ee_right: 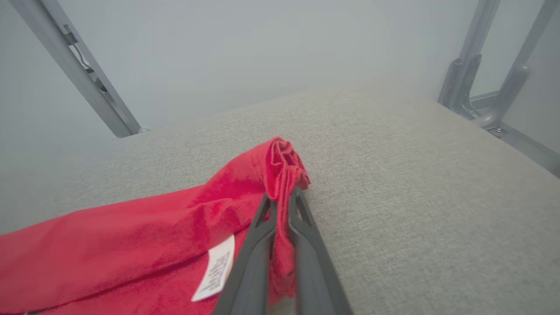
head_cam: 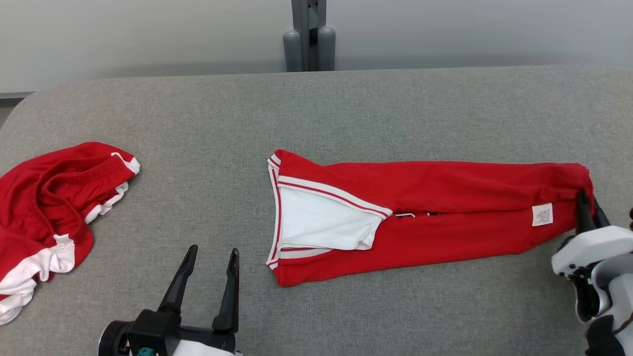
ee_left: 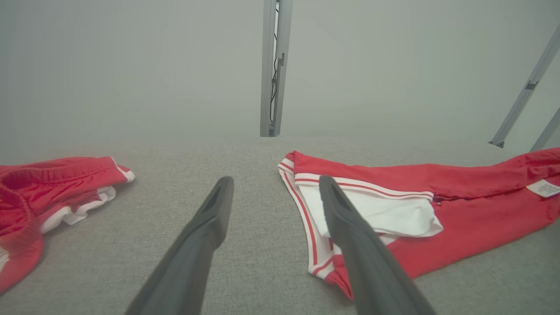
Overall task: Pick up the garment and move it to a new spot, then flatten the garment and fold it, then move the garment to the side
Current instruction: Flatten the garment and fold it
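Observation:
A red garment [head_cam: 445, 202] with white trim and a white inner panel lies stretched long across the middle of the grey table, its white label near the right end. My right gripper [head_cam: 586, 202] is shut on the bunched red hem at that right end; in the right wrist view the garment [ee_right: 183, 236] is pinched between the two dark fingers [ee_right: 258, 253] of the gripper [ee_right: 281, 202]. My left gripper [head_cam: 212, 254] stands open at the lower left, short of the garment's left end. In the left wrist view its gripper [ee_left: 275, 186] frames bare table beside the garment [ee_left: 459, 205].
A second red and white garment [head_cam: 49, 207] lies crumpled at the table's left edge, also in the left wrist view [ee_left: 48, 188]. A grey metal post [head_cam: 309, 34] stands behind the table's far edge. Slanted metal struts [ee_right: 481, 83] stand off the table's right side.

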You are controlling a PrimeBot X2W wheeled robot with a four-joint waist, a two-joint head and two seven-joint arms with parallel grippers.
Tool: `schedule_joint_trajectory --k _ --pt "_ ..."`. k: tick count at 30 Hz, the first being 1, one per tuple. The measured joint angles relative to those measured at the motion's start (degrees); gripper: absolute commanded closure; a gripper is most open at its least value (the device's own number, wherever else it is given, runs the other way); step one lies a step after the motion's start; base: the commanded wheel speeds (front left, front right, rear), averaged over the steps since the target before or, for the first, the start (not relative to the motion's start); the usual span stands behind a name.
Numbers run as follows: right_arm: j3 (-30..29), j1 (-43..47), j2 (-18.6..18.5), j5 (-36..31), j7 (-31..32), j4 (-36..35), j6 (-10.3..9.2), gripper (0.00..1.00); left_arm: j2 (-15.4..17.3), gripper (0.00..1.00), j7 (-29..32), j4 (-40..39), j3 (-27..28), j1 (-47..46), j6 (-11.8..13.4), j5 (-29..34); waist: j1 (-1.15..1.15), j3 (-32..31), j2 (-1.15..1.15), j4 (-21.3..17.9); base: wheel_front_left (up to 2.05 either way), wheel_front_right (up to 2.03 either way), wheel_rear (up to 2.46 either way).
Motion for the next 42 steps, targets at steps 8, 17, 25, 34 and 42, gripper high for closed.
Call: schedule_joint_trajectory --k 8,17,25,34,42 --pt "11.66 1.49 3.32 10.96 3.71 -10.27 0.00 1.00 0.02 0.00 0.00 1.12 -1.01 0.01 0.29 -0.94 0.00 -1.32 0.00 -0.15 0.00 0.00 0.00" --pt "20.24 4.08 1.98 17.06 10.15 -22.83 -0.01 1.00 0.00 0.00 0.00 2.23 -2.72 -0.04 0.65 -2.38 0.00 -2.68 0.00 2.40 0.00 0.00 0.00" --pt "23.69 4.42 4.14 16.99 12.96 -26.30 -0.01 1.00 0.01 0.00 0.00 2.55 -3.81 -0.09 0.89 -2.99 0.00 -3.11 0.00 6.97 0.00 0.00 0.00" --pt "26.91 4.00 7.39 15.85 14.05 -24.90 -0.01 1.00 0.00 0.00 0.00 3.01 -4.93 -0.23 1.29 -3.86 0.00 -2.95 0.00 12.38 0.00 0.00 0.00" --pt "30.28 1.85 8.27 16.97 14.02 -20.22 -0.01 1.00 0.00 0.00 0.00 3.52 -5.81 -0.86 1.30 -3.91 0.00 -2.87 0.00 15.02 0.00 0.00 0.00"
